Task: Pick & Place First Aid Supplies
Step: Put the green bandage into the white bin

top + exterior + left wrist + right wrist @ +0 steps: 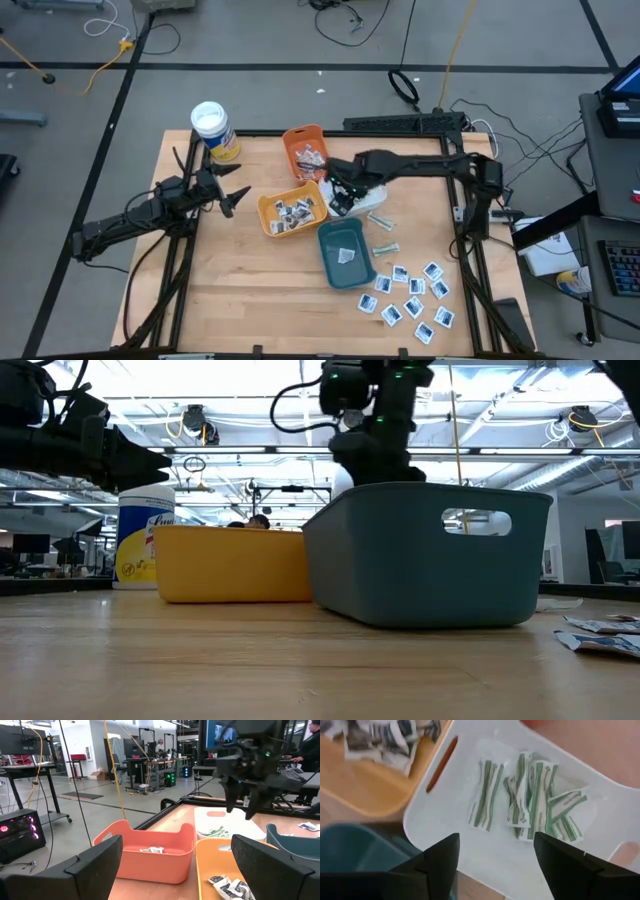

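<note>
My right gripper [496, 845] hangs open above the white tray [485, 855], pointing steeply down, with nothing between its fingers. Several pale strips with green stripes [530, 800] lie flat on the tray's floor below it. In the high view this gripper [343, 195] covers most of the white tray [372, 200]. White sachets with dark print lie in the yellow tray [292, 210], the orange tray [305, 150] and the teal tray [345, 252]. My left gripper [235, 195] waits open at the table's left, pointing level at the trays.
Several loose square sachets [412, 295] lie on the table at the near right, and two strips [383, 222] lie beside the teal tray. A white-lidded canister [214, 130] stands at the far left. Bare wood shows at the table's near left.
</note>
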You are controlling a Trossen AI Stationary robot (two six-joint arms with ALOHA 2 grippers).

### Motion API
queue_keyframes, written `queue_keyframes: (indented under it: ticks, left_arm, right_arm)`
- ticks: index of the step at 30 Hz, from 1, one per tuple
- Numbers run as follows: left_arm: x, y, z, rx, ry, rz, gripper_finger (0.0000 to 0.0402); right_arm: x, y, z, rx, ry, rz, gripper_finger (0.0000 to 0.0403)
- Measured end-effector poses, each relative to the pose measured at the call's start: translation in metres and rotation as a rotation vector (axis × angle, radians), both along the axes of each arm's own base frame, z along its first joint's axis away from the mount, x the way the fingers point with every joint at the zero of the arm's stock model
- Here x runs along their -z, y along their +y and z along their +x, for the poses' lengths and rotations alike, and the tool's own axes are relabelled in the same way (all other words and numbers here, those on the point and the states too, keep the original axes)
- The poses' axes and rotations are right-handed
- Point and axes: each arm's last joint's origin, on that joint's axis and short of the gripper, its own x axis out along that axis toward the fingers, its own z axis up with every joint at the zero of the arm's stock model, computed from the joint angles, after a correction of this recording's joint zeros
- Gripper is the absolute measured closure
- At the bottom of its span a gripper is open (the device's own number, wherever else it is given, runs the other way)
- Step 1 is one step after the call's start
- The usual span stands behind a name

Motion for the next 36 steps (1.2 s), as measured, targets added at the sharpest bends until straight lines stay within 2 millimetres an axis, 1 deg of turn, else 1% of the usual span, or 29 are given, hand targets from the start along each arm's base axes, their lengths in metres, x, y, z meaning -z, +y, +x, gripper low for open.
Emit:
queue_keyframes:
  ticks: [3,6,11,16,20,23,26,28,36]
  left_arm:
    - [0.0,0.0,0.0,0.0,0.0,0.0,0.0023]
    - [0.0,0.0,0.0,0.0,0.0,0.0,0.0023]
    - [0.0,0.0,0.0,0.0,0.0,0.0,0.0023]
    - [0.0,0.0,0.0,0.0,0.0,0.0,0.0023]
    - [0.0,0.0,0.0,0.001,0.0,0.0,0.0023]
    - [0.0,0.0,0.0,0.001,0.0,0.0,0.0023]
    - [0.0,0.0,0.0,0.0,0.0,0.0,0.0023]
    - [0.0,0.0,0.0,0.0,0.0,0.0,0.0023]
    - [0.0,0.0,0.0,0.0,0.0,0.0,0.0023]
  right_arm:
    - [0.002,0.012,-0.013,-0.019,-0.07,-0.028,0.0153]
    - [0.003,0.023,-0.03,-0.002,-0.118,-0.081,0.0153]
    - [0.015,0.039,-0.061,-0.004,-0.125,-0.098,0.0153]
    - [0.033,0.054,-0.094,0.007,-0.085,-0.073,0.0153]
    - [0.046,0.062,-0.116,-0.001,-0.061,-0.064,0.0153]
    - [0.053,0.066,-0.128,0.006,-0.068,-0.056,0.0153]
    - [0.058,0.069,-0.136,0.011,-0.069,-0.051,0.0153]
    - [0.061,0.07,-0.138,0.015,-0.07,-0.049,0.0153]
    - [0.086,0.07,-0.131,0.021,-0.117,-0.046,0.0153]
